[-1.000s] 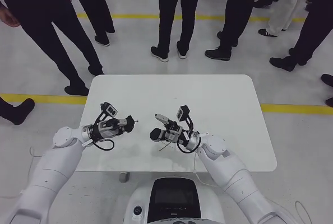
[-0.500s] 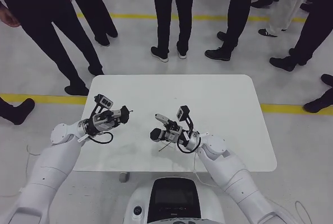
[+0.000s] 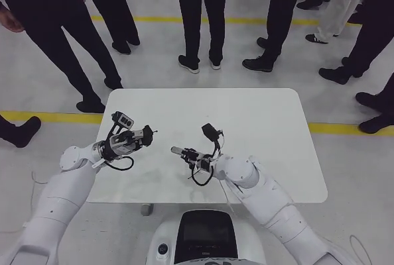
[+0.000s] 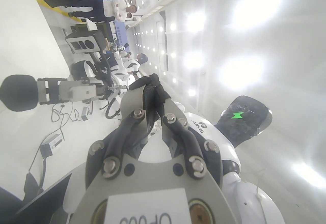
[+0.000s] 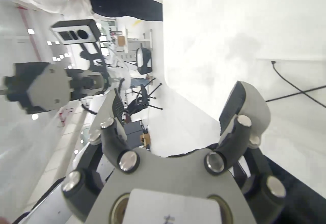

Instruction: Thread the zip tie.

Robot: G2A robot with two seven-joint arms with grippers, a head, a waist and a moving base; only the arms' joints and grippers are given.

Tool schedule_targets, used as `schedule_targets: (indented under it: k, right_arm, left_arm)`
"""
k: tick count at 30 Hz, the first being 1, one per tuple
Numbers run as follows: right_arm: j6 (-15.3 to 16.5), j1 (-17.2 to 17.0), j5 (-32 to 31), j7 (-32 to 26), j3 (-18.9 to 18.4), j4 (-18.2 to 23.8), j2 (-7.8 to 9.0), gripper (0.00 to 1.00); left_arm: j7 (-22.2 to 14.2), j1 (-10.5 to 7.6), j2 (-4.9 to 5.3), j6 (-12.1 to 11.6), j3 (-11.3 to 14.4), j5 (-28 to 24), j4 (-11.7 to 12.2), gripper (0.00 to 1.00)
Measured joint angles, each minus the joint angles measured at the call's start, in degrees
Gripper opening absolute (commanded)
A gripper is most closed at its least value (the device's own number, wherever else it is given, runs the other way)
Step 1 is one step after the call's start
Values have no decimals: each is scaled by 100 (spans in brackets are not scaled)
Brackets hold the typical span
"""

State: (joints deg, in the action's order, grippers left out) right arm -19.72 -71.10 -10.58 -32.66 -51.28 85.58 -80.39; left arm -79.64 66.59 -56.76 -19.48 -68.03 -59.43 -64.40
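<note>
Top view. Left gripper (image 3: 150,132) held over the left half of the tabletop (image 3: 270,112), pointing right. A small dark bit pokes from its tip. Right gripper (image 3: 176,151) sits just right of it and a shade nearer, pointing left. The two tips are close but apart.

Left wrist view. Fingers drawn narrow, pinched on a black bunched strip, which I take for the zip tie (image 4: 152,81). Only a short stub clears the pads. Cannot tell head from tail, nor which way it faces.

Right wrist view. Right gripper spread wide with nothing between the pads. The left gripper lies beyond it to the left, off the line through the gap.

Risks, as judged:
- Little of the tie stands free, so a wide right gripper closing on it may strike the left fingers instead.
- The grippers are not in line. A closing grasp taken now could miss or push the stub sideways.
- The tie looks crumpled in the pinch. Any tug may twist it or pull it loose, dropping it to the tabletop.
- With the head unseen, the tail may be fed from the wrong side.
</note>
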Motion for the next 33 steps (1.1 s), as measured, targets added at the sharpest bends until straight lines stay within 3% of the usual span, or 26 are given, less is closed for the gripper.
schedule_targets:
  k: [11, 15, 21, 26, 29, 33]
  right_arm:
    - [25, 43, -385, 160, 116, -80, -8, 100]
    - [24, 73, -868, -72, 31, -52, 62, 100]
    - [24, -42, -1507, -871, -234, 350, 221, 100]
    - [24, -41, -2435, -1488, -270, 498, 285, 100]
    - [24, 3, -3110, -1362, -184, 524, 208, 100]
    - [24, -6, -3161, -1304, -193, 525, 195, 100]
  left_arm:
    - [0, 0, 0, 0, 0, 0, 0, 0]
    - [0, 0, 0, 0, 0, 0, 0, 0]
    - [0, 0, 0, 0, 0, 0, 0, 0]
    - [0, 0, 0, 0, 0, 0, 0, 0]
    - [0, 0, 0, 0, 0, 0, 0, 0]
    - [0, 0, 0, 0, 0, 0, 0, 0]
